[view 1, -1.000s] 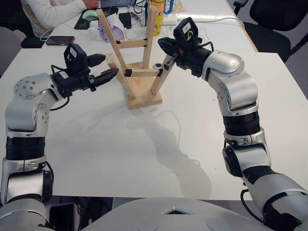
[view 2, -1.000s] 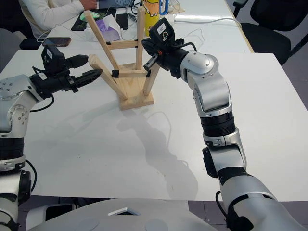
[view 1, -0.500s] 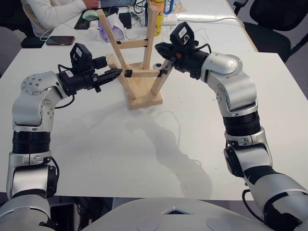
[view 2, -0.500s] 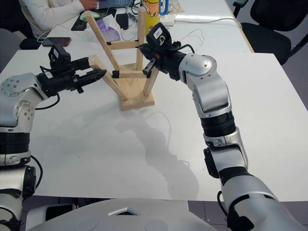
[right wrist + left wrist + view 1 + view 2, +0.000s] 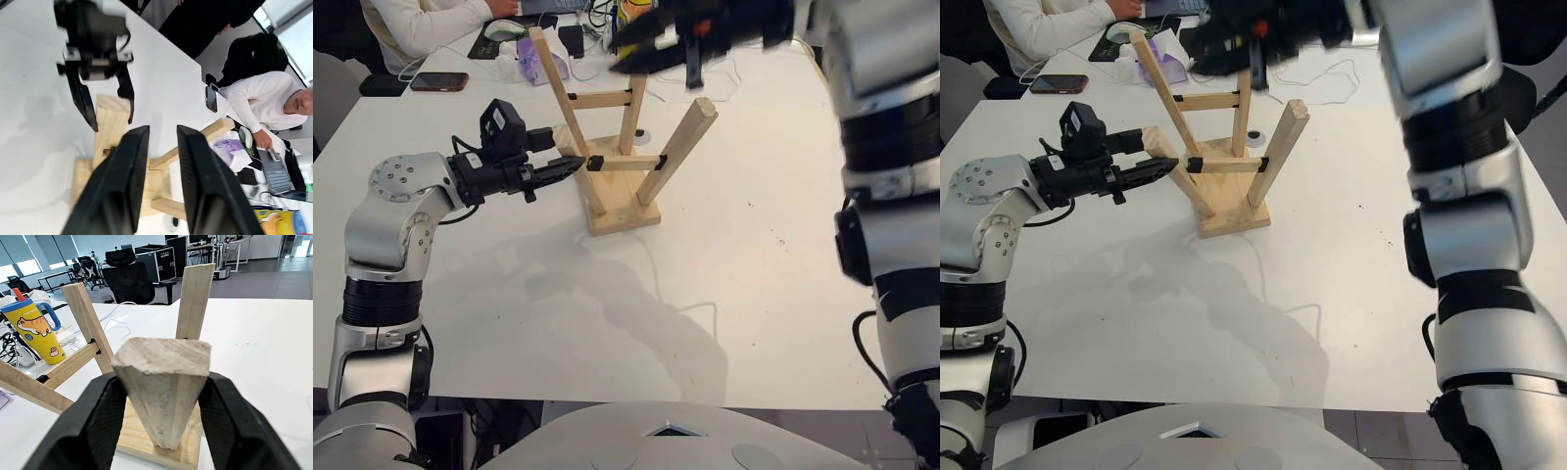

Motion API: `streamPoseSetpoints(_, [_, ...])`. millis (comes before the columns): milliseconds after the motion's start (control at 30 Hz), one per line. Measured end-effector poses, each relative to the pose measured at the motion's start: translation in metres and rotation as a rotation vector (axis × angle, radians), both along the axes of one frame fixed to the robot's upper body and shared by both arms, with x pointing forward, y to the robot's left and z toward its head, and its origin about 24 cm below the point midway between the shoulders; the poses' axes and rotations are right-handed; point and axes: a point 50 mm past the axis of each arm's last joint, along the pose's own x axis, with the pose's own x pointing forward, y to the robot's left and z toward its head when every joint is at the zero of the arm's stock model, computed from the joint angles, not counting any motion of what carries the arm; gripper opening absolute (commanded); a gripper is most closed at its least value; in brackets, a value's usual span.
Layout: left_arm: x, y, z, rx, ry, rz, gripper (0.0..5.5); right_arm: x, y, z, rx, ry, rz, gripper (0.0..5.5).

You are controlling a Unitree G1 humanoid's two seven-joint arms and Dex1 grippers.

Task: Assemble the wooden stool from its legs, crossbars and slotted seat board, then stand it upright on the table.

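Note:
The wooden stool point(image 5: 625, 162) stands upside down on the white table point(image 5: 754, 274), its seat board point(image 5: 625, 208) flat on the top and its legs pointing up, joined by crossbars. My left gripper point(image 5: 566, 168) is shut on the upper end of the stool's near left leg point(image 5: 164, 396), a finger point(image 5: 98, 431) pressed against each side. High over the stool's far side hangs my right gripper point(image 5: 651, 47), blurred. Seen from its own wrist, the right gripper point(image 5: 161, 128) is open with nothing between its fingers. The right-hand leg point(image 5: 680, 147) stands free.
A phone point(image 5: 437, 81), a purple pack point(image 5: 530, 67), a yellow cup point(image 5: 35, 330) and cables lie along the far edge, where a person in white sits. The table's front and right side offer free room.
My right gripper has let go of the right-hand leg and risen above the stool. My left gripper has moved right and closed onto the near left leg's end. The stool has shifted.

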Motion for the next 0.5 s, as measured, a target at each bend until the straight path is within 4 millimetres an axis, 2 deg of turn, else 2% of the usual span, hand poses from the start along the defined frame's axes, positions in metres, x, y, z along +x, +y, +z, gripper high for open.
streamPoseSetpoints(67, [0.000, 0.000, -0.001, -0.002, 0.000, 0.007, 2.19, 0.001, 0.006, -0.007, -0.102, 0.021, 0.023, 1.83])
streamPoseSetpoints(167, [-0.001, -0.001, -0.001, -0.005, -0.006, 0.013, 2.19, 0.014, 0.015, -0.042, -0.218, 0.094, 0.009, 2.25])
streamPoseSetpoints(367, [-0.001, -0.003, -0.003, -0.008, -0.007, 0.009, 2.19, 0.029, 0.041, -0.087, -0.294, 0.129, -0.012, 2.28])
streamPoseSetpoints(500, [0.001, -0.004, -0.003, -0.006, -0.013, 0.003, 2.18, 0.032, 0.039, -0.106, -0.350, 0.154, -0.029, 2.28])
